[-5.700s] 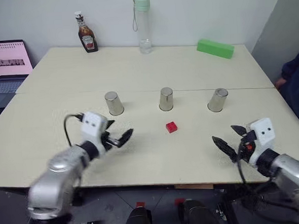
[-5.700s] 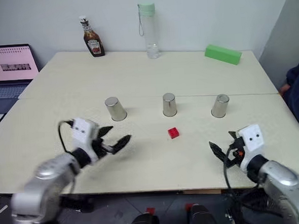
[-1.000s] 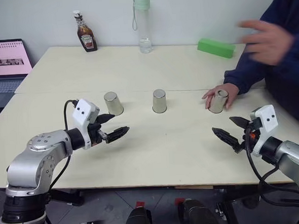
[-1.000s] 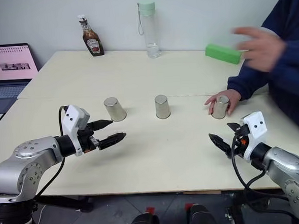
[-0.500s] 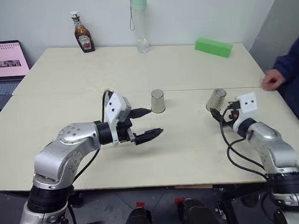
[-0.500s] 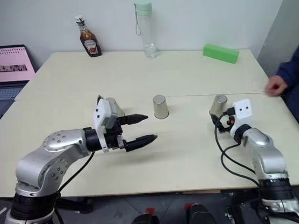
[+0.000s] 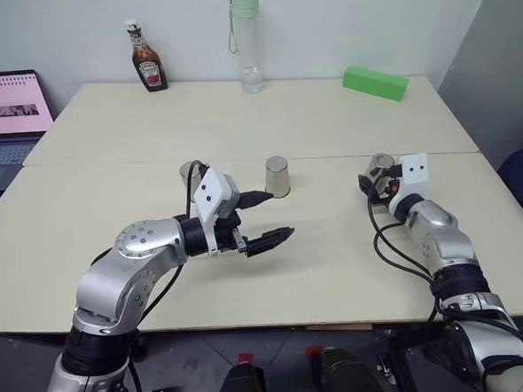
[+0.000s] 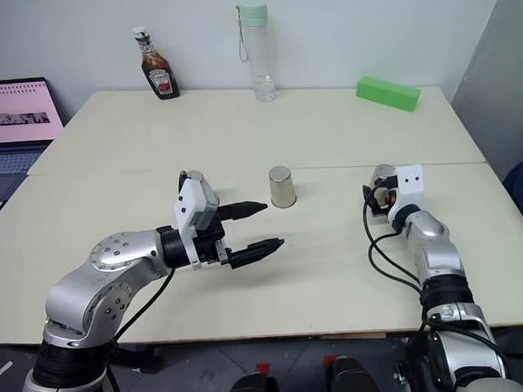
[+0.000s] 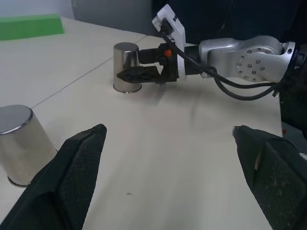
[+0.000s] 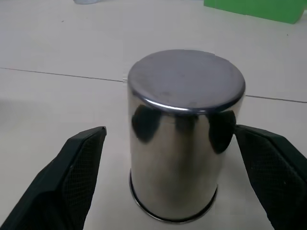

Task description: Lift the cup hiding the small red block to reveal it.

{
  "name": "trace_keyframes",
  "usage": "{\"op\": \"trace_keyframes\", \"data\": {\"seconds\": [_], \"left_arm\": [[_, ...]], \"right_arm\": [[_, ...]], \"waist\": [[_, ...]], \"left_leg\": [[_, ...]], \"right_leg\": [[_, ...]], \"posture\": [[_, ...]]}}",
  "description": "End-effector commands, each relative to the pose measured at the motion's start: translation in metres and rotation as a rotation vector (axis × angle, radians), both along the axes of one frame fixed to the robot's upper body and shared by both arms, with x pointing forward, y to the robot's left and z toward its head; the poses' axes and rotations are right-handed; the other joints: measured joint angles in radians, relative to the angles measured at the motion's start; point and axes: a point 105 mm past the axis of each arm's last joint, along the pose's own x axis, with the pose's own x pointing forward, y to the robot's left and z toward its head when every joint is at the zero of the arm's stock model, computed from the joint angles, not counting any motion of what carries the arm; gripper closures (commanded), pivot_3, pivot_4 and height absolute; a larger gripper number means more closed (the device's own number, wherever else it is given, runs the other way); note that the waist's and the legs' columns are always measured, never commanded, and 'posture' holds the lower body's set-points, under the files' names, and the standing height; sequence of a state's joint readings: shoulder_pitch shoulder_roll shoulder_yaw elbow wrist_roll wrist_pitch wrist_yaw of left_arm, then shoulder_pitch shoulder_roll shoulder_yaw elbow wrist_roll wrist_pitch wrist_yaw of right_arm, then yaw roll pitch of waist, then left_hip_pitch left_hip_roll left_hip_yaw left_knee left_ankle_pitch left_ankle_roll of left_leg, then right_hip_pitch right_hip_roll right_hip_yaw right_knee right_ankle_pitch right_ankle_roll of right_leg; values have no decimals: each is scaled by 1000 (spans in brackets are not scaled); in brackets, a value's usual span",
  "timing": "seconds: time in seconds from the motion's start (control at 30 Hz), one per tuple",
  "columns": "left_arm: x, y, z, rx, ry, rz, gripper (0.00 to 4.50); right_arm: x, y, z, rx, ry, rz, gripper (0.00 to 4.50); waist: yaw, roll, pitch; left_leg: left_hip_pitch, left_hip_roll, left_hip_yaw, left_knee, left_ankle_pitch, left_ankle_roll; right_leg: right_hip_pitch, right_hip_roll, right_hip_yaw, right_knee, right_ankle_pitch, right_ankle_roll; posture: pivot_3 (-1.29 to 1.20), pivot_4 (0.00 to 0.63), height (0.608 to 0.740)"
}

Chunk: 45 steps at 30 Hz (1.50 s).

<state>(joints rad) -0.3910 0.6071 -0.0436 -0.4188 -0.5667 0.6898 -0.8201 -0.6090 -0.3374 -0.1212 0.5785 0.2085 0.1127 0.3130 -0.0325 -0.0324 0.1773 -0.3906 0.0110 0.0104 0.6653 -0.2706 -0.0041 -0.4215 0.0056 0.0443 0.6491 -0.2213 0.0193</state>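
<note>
**Reaching for the right-hand cup: grasp not yet made, block not yet revealed**

Standing on the counter (image 7: 337, 271): three inverted silver tumblers in a row, all upright on their rims.

- Item 1, the cup (image 10: 184, 134) at the right end of the row. The right gripper (image 9: 139, 73) is at it, black fingers (image 10: 67, 184) spread wide, one on each side of the tumbler. In the right wrist view a gap shows between each finger and the metal wall, so the gripper is released and not grasping. The rim sits flat on the counter; nothing is lifted.
- Item 2, the middle tumbler (image 7: 277, 176), standing free, close to the left gripper.
- Item 3, the left tumbler (image 8: 190, 180), partly hidden behind the left arm's wrist housing.
- Item 4, the left gripper (image 7: 267, 218), held above the counter between the left and middle tumblers, fingers apart, empty.
- Item 5, the small red block: presumably under one of the tumblers; which one cannot be told from this moment.
- Background stock: ketchup bottle (image 7: 147, 56), clear water bottle (image 7: 248, 44), long green block (image 7: 375, 82), laptop (image 7: 8, 114) off the left side.

Progress, as judged: approach done and cup bracketed. Remaining: close on the cup, raise it clear of the counter, and expose whatever lies beneath.
</note>
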Motion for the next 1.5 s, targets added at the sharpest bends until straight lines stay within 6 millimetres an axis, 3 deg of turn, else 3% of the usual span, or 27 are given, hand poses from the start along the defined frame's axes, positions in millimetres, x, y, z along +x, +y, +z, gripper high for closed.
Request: {"op": "trace_keyframes", "data": {"seconds": [0.03, 0.27, 0.47, 0.7, 0.87, 1.03, 1.2, 1.23, 1.4, 1.5], "left_arm": [[-2, -2, 3, -2, -29, -11, 0], [-2, -4, 1, 2, -28, -14, 0], [-2, -3, -1, 9, -25, -12, 0], [-3, -3, -4, 0, -17, 7, 0], [-2, -6, -6, 5, -16, -4, 0], [3, -7, -5, 10, -24, -9, 0], [2, -5, -5, 16, -24, -10, 0], [2, -5, -6, 19, -23, -10, 0], [0, -5, -6, 19, -23, -8, 0], [-2, -5, -7, 20, -18, -8, 0]], "right_arm": [[6, -7, 21, 3, -89, -26, 386], [7, -10, 24, 2, -108, -36, 1818], [-1, -9, 42, 14, -162, -37, 1854], [-39, -23, 82, 13, -246, -124, 1854], [-51, -30, 68, -14, -174, -179, 1854], [-46, -44, 21, -1, -33, -268, 1854], [-45, -53, 9, 51, -4, -324, 1854], [-45, -54, 8, 54, 0, -326, 1147], [-51, -55, 14, 40, -11, -324, 82], [-63, -50, 25, 76, 0, -290, 5]], "waist": [[0, 0, 0], [0, 0, 0], [0, 0, 0], [2, 0, 0], [2, 0, 0], [0, 0, 0], [0, 1, 0], [1, 1, 0], [1, 1, 0], [1, 1, 0]], "left_leg": [[0, 0, 0, 0, 0, 0], [0, 0, 0, 0, 0, 0], [0, 0, 0, 0, 0, 0], [-1, 0, -2, 0, 0, 0], [0, -1, -1, 1, 0, 0], [1, 0, 0, 1, 0, 0], [0, 0, 1, 0, 0, 0], [0, 0, 0, 0, 0, 0], [0, 0, 0, 0, 0, 0], [0, 0, 0, 0, 0, 0]], "right_leg": [[0, 0, 0, 0, 0, 0], [0, 0, 0, 0, 0, 0], [0, 0, 0, 0, 0, 0], [-1, -5, -1, 0, 0, 0], [0, -5, -1, 0, -1, 2], [0, -3, -1, 1, -3, 5], [0, 0, 1, 1, -3, 5], [0, 0, 0, 1, -3, 5], [0, 0, 0, 1, -3, 5], [0, 0, 0, 1, -3, 5]], "posture": [[0, 150, 740], [0, 150, 740], [0, 150, 740], [0, 150, 740], [0, 150, 740], [0, 150, 740], [0, 150, 740], [0, 150, 740], [0, 150, 740], [0, 150, 740]]}}
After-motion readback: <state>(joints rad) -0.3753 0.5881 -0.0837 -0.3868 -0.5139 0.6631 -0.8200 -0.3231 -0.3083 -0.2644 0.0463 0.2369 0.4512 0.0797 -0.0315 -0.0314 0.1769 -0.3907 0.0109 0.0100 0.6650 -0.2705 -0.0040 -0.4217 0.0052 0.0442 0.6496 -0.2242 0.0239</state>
